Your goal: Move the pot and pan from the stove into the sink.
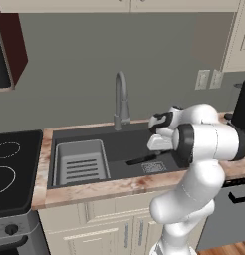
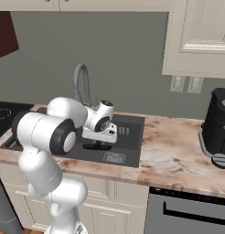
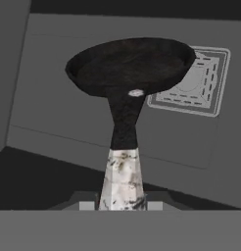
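over the sink [image 1: 84, 135] floor, pan [image 3: 130, 66] handle clamped in the gripper [image 3: 121, 206], bowl ahead

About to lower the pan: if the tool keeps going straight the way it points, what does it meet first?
Probably the sink floor beside the drain. The tool is shut on the pan, which would land first; depth is unclear.

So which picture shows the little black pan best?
The hand view: the pan sits close up, bowl and handle whole, over the sink floor. The left base view shows a dark sliver of it; in the right base view the arm hides most.

Slotted rack [image 1: 80, 163], coffee machine [image 2: 218, 126], outlets [image 2: 186, 84]
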Motion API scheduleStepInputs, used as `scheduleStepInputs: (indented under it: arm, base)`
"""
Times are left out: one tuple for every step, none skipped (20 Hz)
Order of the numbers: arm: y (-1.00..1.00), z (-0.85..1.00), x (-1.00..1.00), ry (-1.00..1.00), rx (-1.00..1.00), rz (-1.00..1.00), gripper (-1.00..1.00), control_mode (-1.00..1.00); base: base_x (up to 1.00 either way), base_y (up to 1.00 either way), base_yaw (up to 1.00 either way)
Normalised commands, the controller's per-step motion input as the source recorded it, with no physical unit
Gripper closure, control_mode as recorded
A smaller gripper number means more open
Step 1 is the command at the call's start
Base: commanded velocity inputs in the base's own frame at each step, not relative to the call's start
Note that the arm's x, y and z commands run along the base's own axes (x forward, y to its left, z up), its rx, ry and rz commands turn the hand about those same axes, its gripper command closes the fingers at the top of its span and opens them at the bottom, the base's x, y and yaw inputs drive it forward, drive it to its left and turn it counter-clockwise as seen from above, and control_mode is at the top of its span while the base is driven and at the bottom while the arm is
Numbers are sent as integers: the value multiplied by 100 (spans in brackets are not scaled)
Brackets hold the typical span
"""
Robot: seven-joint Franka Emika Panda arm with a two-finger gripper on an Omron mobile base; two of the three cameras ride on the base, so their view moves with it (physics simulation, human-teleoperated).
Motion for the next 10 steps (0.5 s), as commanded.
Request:
scheduleStepInputs:
  arm:
    - [-7, -26, 20, -4, 0, 2, 100, -100]
    - [-6, -28, 20, -3, 0, 3, 100, -100]
    - [-7, -25, 16, -3, 0, 2, 100, -100]
    - [-8, -22, 15, -3, 0, 2, 100, -100]
    - [-8, -22, 13, -3, 0, 2, 100, -100]
    - [-6, -26, 14, -1, 0, 2, 100, -100]
    - [-5, -30, 13, 0, 0, 2, 100, -100]
    - [-4, -36, 12, 0, -2, 2, 100, -100]
    - [-4, -38, 10, 0, -4, 2, 100, -100]
    - [-4, -40, 8, 0, -5, 2, 100, -100]
  base:
    - [0, 0, 0]
    - [0, 0, 0]
    - [0, 0, 0]
    - [0, 0, 0]
    - [0, 0, 0]
    - [0, 0, 0]
    - [0, 0, 0]
    - [0, 0, 0]
    - [0, 0, 0]
    - [0, 0, 0]
